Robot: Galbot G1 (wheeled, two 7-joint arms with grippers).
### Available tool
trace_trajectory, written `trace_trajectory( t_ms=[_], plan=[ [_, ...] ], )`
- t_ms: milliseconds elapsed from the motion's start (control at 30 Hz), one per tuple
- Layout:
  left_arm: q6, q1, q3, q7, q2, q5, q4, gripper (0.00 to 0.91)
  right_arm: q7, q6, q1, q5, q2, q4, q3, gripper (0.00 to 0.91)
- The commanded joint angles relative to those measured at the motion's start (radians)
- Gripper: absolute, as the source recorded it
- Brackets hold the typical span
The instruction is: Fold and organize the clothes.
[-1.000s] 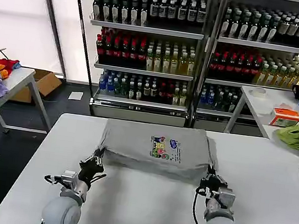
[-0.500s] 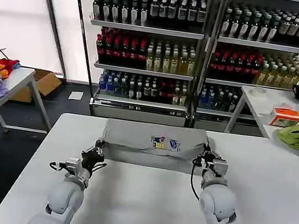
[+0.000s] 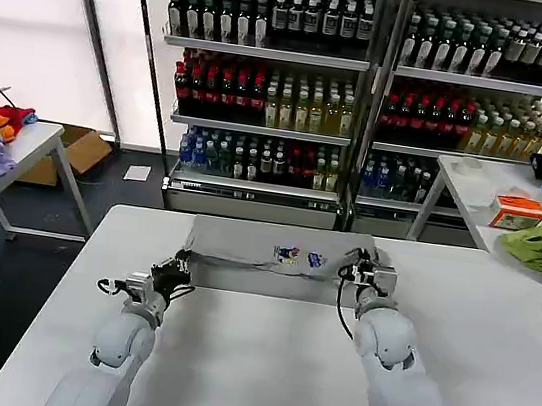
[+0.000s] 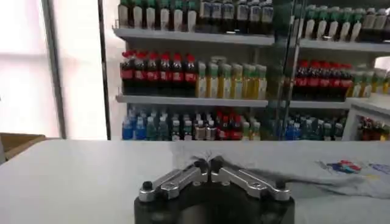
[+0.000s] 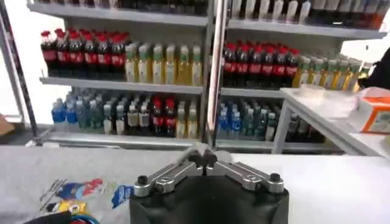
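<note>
Shirt (image 3: 280, 250): 1 light grey garment lies folded flat at the far middle of the white table (image 3: 259, 363), with 1 small multicoloured chest print (image 3: 300, 258) facing up near its right half. From my remote station I count 2 grippers, 1 at each side of the folded cloth. Left gripper (image 3: 179, 271): it sits at the shirt's near left corner; in the left wrist view (image 4: 207, 163) its 2 fingertips meet, pinching a thin edge of grey fabric. Right gripper (image 3: 371, 268): it sits at the shirt's right edge; in the right wrist view (image 5: 205, 156) its 2 fingertips are likewise pressed together with a fold of grey cloth between them, and the print shows on the fabric beside it. Background: 2 shelving units (image 3: 372, 96) stocked with rows of bottles stand behind the table. 1 side table (image 3: 494, 194) at the right carries 1 lime-green cloth (image 3: 534, 246).
</note>
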Motion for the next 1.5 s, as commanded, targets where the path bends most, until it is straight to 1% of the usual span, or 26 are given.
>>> trace_trajectory(
  t_ms=[33, 100, 167, 200, 267, 400, 500, 633, 700, 1000, 1033, 1167, 1500],
  plan=[
    [0.041, -0.011, -0.003, 0.001, 0.005, 0.0, 0.001, 0.907, 0.01, -0.01, 0.023, 0.028, 0.021, -0.064, -0.005, 0.907],
    [0.054, -0.001, -0.005, -0.002, 0.007, 0.001, -0.014, 0.907, 0.037, 0.036, 0.021, 0.091, 0.03, -0.069, 0.001, 0.907],
    [0.069, 0.018, -0.006, -0.006, 0.009, 0.0, -0.04, 0.907, 0.077, 0.117, 0.015, 0.125, 0.038, -0.062, 0.012, 0.907],
    [0.071, 0.024, -0.006, -0.007, 0.01, 0.001, -0.053, 0.907, 0.077, 0.117, 0.015, 0.125, 0.038, -0.062, 0.012, 0.907],
    [0.077, 0.04, -0.005, -0.011, 0.012, 0.003, -0.083, 0.907, 0.103, 0.13, -0.007, 0.158, 0.029, -0.01, 0.023, 0.907],
    [0.085, 0.064, -0.004, -0.013, 0.011, 0.03, -0.108, 0.907, 0.112, 0.116, -0.064, 0.142, -0.001, 0.068, 0.031, 0.907],
    [0.091, 0.086, -0.006, -0.017, 0.006, 0.041, -0.122, 0.907, 0.119, 0.081, -0.132, 0.099, -0.02, 0.148, 0.044, 0.907],
    [0.101, 0.115, -0.007, -0.019, 0.003, 0.063, -0.139, 0.907, 0.124, 0.066, -0.206, 0.074, -0.037, 0.196, 0.066, 0.907],
    [0.106, 0.122, -0.01, -0.024, 0.004, 0.065, -0.146, 0.907, 0.144, 0.064, -0.231, 0.073, -0.039, 0.209, 0.077, 0.907],
    [0.116, 0.108, -0.012, -0.027, 0.02, 0.065, -0.127, 0.907, 0.154, 0.055, -0.273, 0.068, -0.055, 0.211, 0.105, 0.907],
    [0.12, 0.101, -0.009, -0.025, 0.024, 0.065, -0.115, 0.907, 0.161, 0.052, -0.269, 0.068, -0.054, 0.2, 0.109, 0.907],
    [0.124, 0.089, -0.006, -0.022, 0.04, 0.063, -0.1, 0.907, 0.163, 0.051, -0.263, 0.069, -0.055, 0.165, 0.123, 0.907],
    [0.122, 0.075, -0.01, -0.022, 0.038, 0.063, -0.05, 0.907, 0.153, 0.058, -0.251, 0.068, -0.049, 0.096, 0.127, 0.907]
  ],
)
